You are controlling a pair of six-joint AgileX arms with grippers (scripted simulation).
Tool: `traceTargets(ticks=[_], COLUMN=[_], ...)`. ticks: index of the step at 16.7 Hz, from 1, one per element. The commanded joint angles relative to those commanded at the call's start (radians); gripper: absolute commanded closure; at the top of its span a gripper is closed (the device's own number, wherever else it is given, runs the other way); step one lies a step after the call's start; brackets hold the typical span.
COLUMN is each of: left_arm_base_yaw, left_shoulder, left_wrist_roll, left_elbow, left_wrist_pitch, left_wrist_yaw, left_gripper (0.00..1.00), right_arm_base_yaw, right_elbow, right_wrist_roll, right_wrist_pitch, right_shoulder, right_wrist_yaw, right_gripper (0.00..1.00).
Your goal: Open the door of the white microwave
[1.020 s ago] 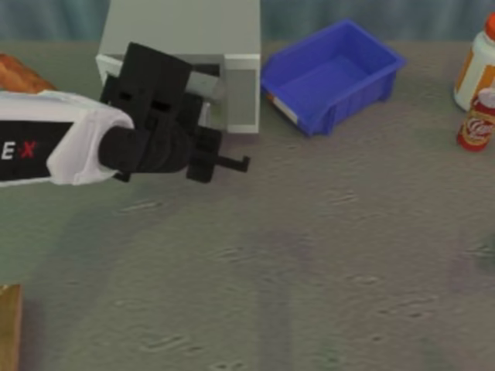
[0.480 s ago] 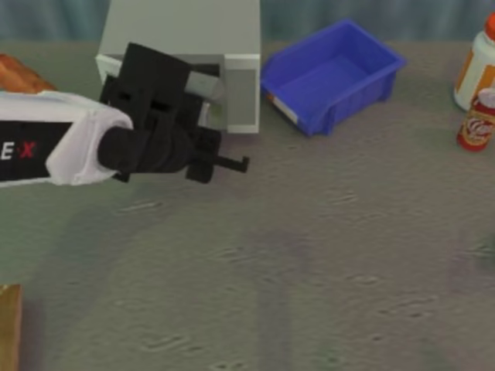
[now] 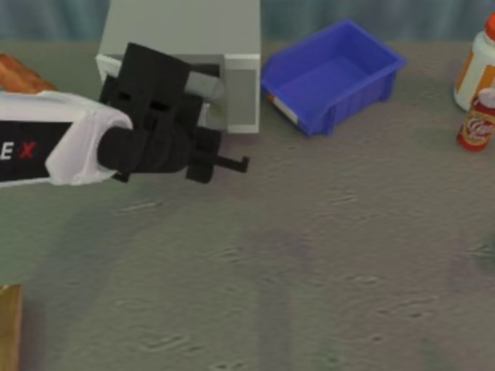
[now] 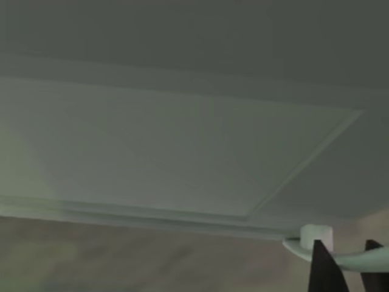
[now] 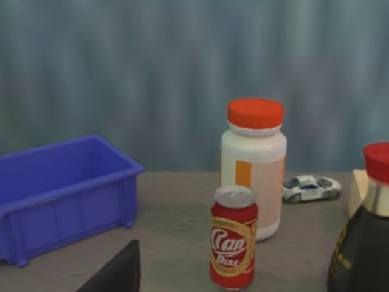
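One arm alone is seen at work: the left gripper (image 3: 236, 162) is held before the white microwave (image 3: 186, 35) at the desk's (image 3: 309, 255) far left, its fingers (image 4: 322, 267) closed on the door (image 4: 182, 152) handle. The right gripper's state cannot be told.

This is a rendered test scene, not a real room, arranged like a small kitchen corner. A grey desk (image 3: 325, 255) with a flat, painted-looking surface stands before a plain blue-grey curtain (image 5: 182, 67). On it stand kitchen things: a white microwave (image 3: 186, 46), a red soda can (image 5: 233, 244), a white bottle (image 5: 253, 164) with an orange cap, and a dark sauce bottle (image 5: 364, 243). A blue bin (image 3: 332, 73) and a toy car (image 5: 311, 188) fit a laboratory more than a home.
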Motion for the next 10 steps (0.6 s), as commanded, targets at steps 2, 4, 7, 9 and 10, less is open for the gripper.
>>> traceTargets(ticks=[2, 4, 7, 9, 10], left_arm_base_yaw=[0.0, 0.0, 0.0, -0.006, -0.002], left_shoulder=[0.0, 0.0, 0.0, 0.001, -0.003], left_wrist_roll=[0.0, 0.0, 0.0, -0.003, 0.006], left_elbow=[0.0, 0.0, 0.0, 0.0, -0.006], left_wrist_pitch=[0.0, 0.0, 0.0, -0.001, -0.001], left_wrist_yaw=[0.0, 0.0, 0.0, 0.01, 0.015], left_gripper=[1.0, 1.0, 1.0, 1.0, 1.0], right_arm_base_yaw=[0.0, 0.0, 0.0, 0.0, 0.0], right_elbow=[0.0, 0.0, 0.0, 0.0, 0.0], right_wrist_roll=[0.0, 0.0, 0.0, 0.0, 0.0], right_wrist_pitch=[0.0, 0.0, 0.0, 0.0, 0.0], right_shoulder=[0.0, 0.0, 0.0, 0.0, 0.0], right_wrist_yaw=[0.0, 0.0, 0.0, 0.0, 0.0], right_gripper=[0.0, 0.0, 0.0, 0.0, 0.0])
